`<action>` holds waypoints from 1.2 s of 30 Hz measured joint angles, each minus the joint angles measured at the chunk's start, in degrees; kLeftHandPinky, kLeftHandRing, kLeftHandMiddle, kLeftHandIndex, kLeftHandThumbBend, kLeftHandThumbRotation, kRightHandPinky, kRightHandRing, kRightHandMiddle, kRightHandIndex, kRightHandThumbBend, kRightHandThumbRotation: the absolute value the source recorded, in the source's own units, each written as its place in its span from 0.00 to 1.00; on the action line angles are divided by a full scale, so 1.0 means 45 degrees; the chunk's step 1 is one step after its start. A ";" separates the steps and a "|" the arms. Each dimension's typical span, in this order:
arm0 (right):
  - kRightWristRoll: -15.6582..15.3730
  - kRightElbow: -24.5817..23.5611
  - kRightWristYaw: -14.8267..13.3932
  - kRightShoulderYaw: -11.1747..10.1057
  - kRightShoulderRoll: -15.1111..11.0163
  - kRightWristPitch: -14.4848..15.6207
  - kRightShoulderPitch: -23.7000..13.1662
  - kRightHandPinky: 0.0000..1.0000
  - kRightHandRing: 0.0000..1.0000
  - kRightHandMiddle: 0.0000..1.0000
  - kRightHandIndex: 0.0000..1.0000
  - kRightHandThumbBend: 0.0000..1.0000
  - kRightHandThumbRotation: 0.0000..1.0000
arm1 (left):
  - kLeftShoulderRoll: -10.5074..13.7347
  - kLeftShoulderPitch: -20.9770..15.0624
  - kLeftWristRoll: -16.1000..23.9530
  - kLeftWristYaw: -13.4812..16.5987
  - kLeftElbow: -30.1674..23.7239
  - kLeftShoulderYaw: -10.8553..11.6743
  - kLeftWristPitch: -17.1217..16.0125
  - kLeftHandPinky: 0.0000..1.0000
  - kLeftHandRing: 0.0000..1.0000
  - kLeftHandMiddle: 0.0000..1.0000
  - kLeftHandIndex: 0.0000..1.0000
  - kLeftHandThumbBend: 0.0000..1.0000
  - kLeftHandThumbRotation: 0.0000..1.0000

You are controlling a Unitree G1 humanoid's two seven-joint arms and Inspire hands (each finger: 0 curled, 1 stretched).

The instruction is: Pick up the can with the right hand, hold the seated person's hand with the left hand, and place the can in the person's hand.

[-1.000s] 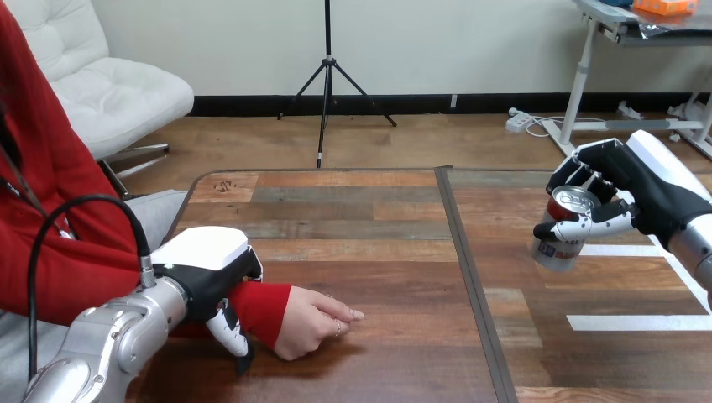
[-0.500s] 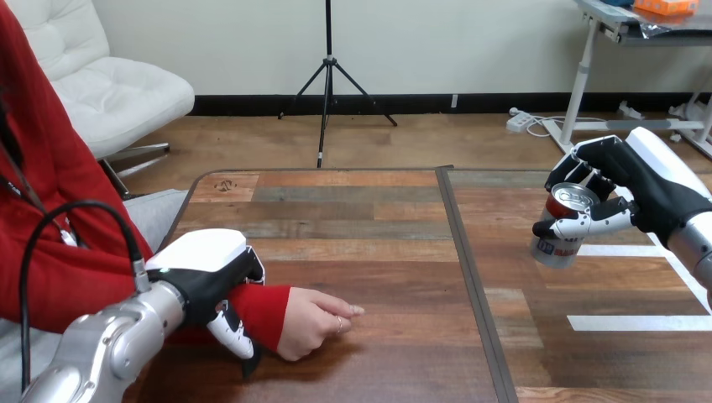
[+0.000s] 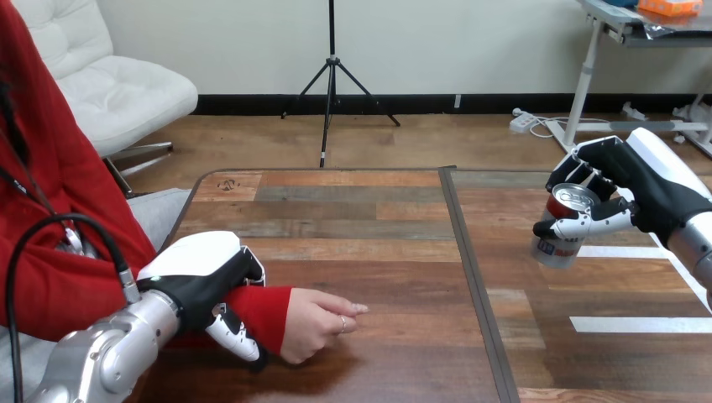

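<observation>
One can [image 3: 561, 233]: silver lid, red band, pale body, tilted. Held above the worktop [image 3: 378, 239] at right, right robot hand [image 3: 651, 189] clamped round it.
Worktop: mixed brown planks, dark centre seam [image 3: 466, 269], two white stripes [image 3: 621, 323].
Left robot hand [image 3: 197, 277] curled round the red-sleeved wrist [image 3: 264, 306]. One person's hand [image 3: 315, 323] rests on the wood.

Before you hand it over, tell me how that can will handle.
The can looks like thin, smooth metal: probably light and stiff, yet dentable under a hard squeeze. Its round wall could slip in the right hand, which grips it tilted above the table. Set down on its side, it would likely roll.
</observation>
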 measured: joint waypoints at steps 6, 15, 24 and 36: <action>-0.0018 0.0000 0.0000 0.0013 0.0060 0.0017 -0.0069 0.41 0.39 0.45 0.48 0.74 0.00 | -0.0088 0.0203 -0.0333 0.0024 -0.0461 0.0263 0.0070 0.19 0.25 0.32 0.32 0.77 0.00; -0.0034 -0.0001 -0.0001 0.0028 0.0321 0.0223 -0.0299 0.37 0.38 0.45 0.48 0.73 0.00 | -0.0168 0.0216 -0.0735 0.0025 -0.1126 0.0518 0.0323 0.19 0.25 0.32 0.33 0.78 0.00; -0.0222 -0.0195 -0.0003 0.0070 0.0632 0.0728 -0.0469 0.35 0.37 0.45 0.48 0.73 0.00 | -0.0248 0.0213 -0.1300 0.0063 -0.1866 0.0871 0.0388 0.20 0.25 0.32 0.32 0.79 0.00; -0.0279 -0.0656 -0.0003 0.0157 0.1075 0.1226 -0.0504 0.36 0.37 0.45 0.48 0.72 0.00 | -0.0309 0.0202 -0.1602 0.0163 -0.2816 0.1279 0.0541 0.21 0.25 0.33 0.33 0.78 0.00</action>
